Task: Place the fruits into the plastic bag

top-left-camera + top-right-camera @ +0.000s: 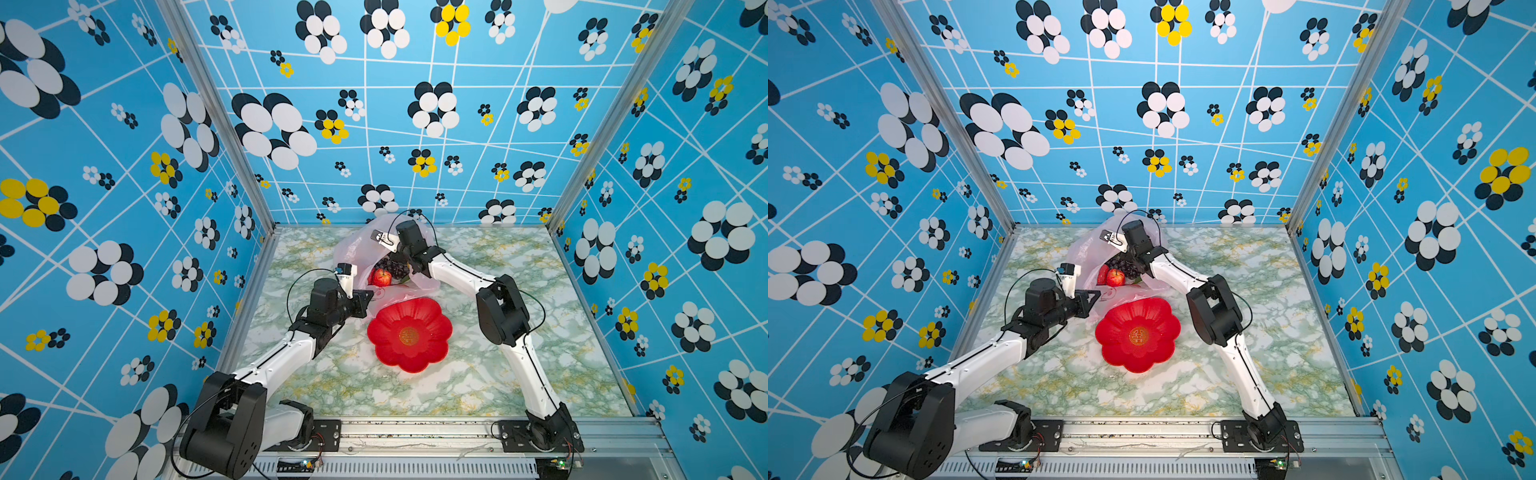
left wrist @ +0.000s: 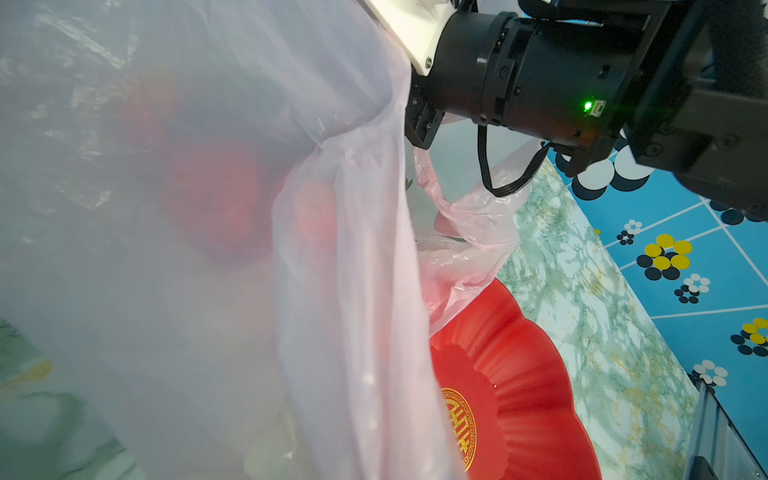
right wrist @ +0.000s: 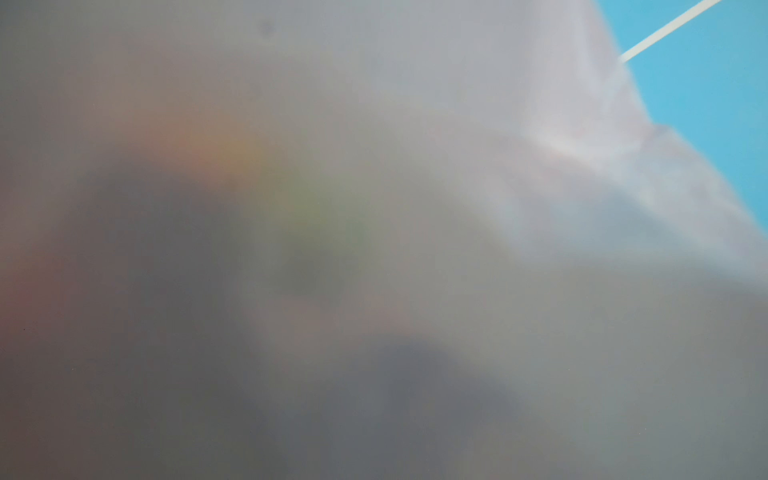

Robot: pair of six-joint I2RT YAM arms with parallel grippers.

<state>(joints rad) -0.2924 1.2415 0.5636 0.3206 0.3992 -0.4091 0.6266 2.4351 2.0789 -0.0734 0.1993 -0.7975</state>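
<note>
The plastic bag [image 2: 187, 311] hangs close before the lens as a pale pink film and covers most of the view. Blurred red fruits [image 2: 216, 195] show through it. One crinkled fold of the bag lies over the rim of the red plate [image 2: 536, 386] on the tabletop [image 2: 590, 316]. Beyond the bag is a black arm joint [image 2: 540, 70] with a green light.

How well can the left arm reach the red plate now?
Probably yes: the red plate lies bare beside the left end effector, though that seems shut on the plastic bag.

Pink bag [image 1: 353, 248] open; apple [image 1: 382, 277], grapes [image 1: 393, 267] inside.
</note>
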